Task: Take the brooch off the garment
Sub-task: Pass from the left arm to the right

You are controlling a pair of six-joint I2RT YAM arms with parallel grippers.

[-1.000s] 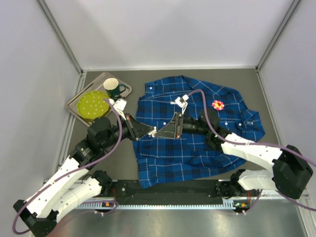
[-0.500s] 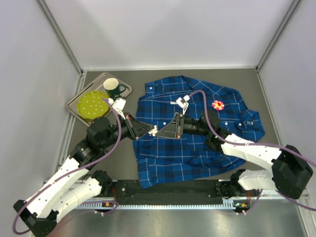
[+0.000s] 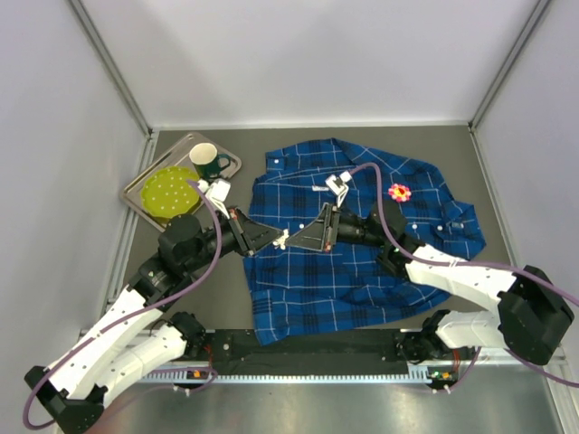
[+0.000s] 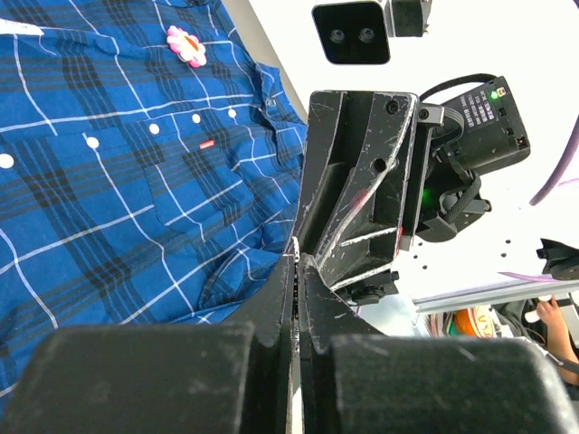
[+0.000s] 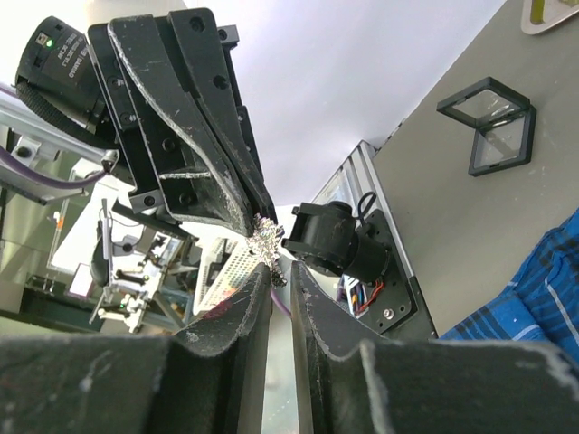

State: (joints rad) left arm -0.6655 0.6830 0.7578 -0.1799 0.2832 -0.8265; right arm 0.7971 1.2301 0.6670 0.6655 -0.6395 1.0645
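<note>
The blue plaid garment (image 3: pixel 344 280) lies spread flat, also seen in the left wrist view (image 4: pixel 109 181) and right wrist view (image 5: pixel 543 298). Both grippers meet tip to tip above its left edge. My left gripper (image 3: pixel 278 241) (image 4: pixel 298 258) is shut on a small silvery glittering brooch (image 5: pixel 267 240) (image 3: pixel 284 239), held clear of the cloth. My right gripper (image 3: pixel 293 238) (image 5: pixel 281 269) has its jaws narrowed to a slim gap, with the brooch's lower end between the fingertips. A pink flower ornament (image 3: pixel 398 192) (image 4: pixel 186 45) sits on the shirt's right chest.
A metal tray (image 3: pixel 143 172) at the back left holds a green plate (image 3: pixel 170 192) and a dark green mug (image 3: pixel 208 163). A small open clear-lidded box (image 3: pixel 217 191) (image 5: pixel 493 122) lies beside the tray. Grey walls close in on both sides.
My right gripper's jaws have narrowed round the brooch's end and its wrist has tilted a little. The left arm has held still.
</note>
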